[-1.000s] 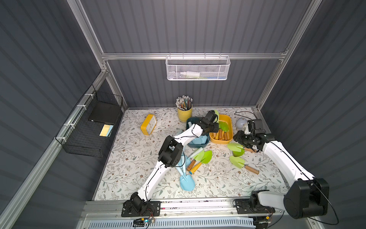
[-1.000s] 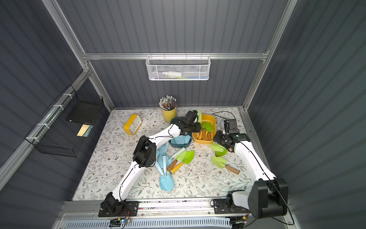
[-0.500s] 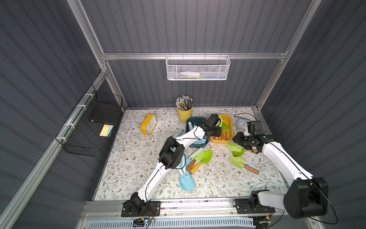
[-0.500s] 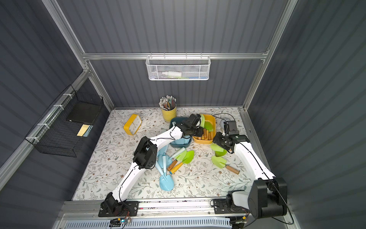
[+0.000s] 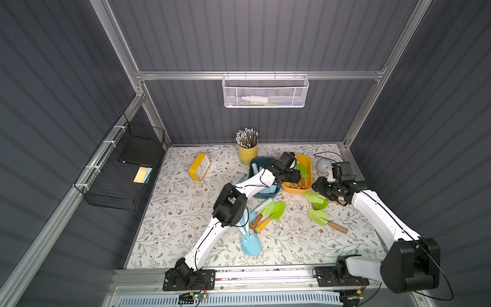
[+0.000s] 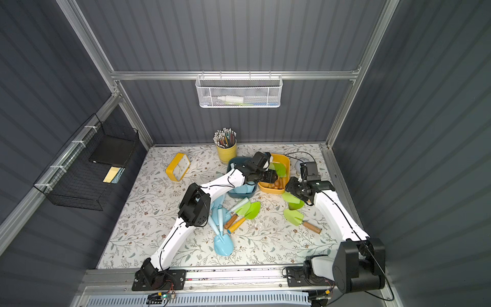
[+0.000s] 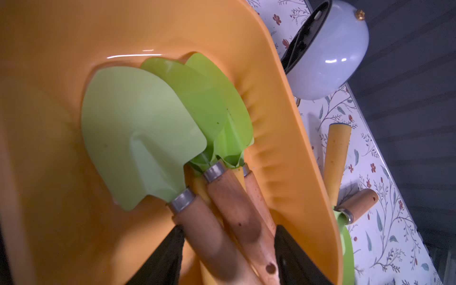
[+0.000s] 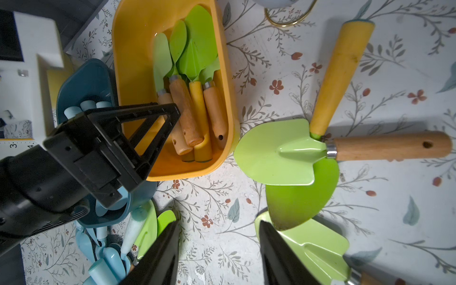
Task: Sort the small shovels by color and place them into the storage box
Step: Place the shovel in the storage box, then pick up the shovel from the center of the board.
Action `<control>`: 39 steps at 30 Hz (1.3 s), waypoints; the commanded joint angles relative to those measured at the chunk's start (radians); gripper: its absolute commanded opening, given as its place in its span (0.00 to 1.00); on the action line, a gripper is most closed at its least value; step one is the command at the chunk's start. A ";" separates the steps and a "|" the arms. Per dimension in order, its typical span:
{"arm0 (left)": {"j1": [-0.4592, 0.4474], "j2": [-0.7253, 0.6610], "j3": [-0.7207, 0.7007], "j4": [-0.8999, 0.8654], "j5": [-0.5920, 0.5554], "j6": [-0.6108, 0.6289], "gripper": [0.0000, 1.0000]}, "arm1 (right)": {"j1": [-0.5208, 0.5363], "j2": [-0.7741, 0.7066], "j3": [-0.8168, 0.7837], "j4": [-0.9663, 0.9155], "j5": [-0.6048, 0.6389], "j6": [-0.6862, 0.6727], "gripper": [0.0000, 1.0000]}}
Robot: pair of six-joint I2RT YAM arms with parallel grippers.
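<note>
Tally, green shovels: I count five loose on the surface and at least four in the orange bin, where overlapping handles keep me from a firm total. Blue shovels: at least three loose, part hidden under the left arm, plus three handle ends showing in the teal bin. Also logged: two bins, two wire baskets, one yellow cup of pencils, one yellow clock.

Floral table, yellow box, teal box, pencil cup, clock, loose green shovels, blue shovels
</note>
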 commanded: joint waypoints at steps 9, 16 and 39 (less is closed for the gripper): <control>0.014 -0.222 -0.074 0.033 -0.193 0.000 0.64 | -0.002 -0.013 0.028 0.017 -0.106 -0.029 0.57; 0.113 -0.452 -0.357 0.161 -0.322 -0.116 0.66 | 0.090 -0.045 0.031 0.049 -0.179 -0.006 0.57; 0.115 -0.992 -1.230 0.164 -0.146 -0.073 0.69 | 0.447 0.086 0.036 0.111 0.001 0.203 0.58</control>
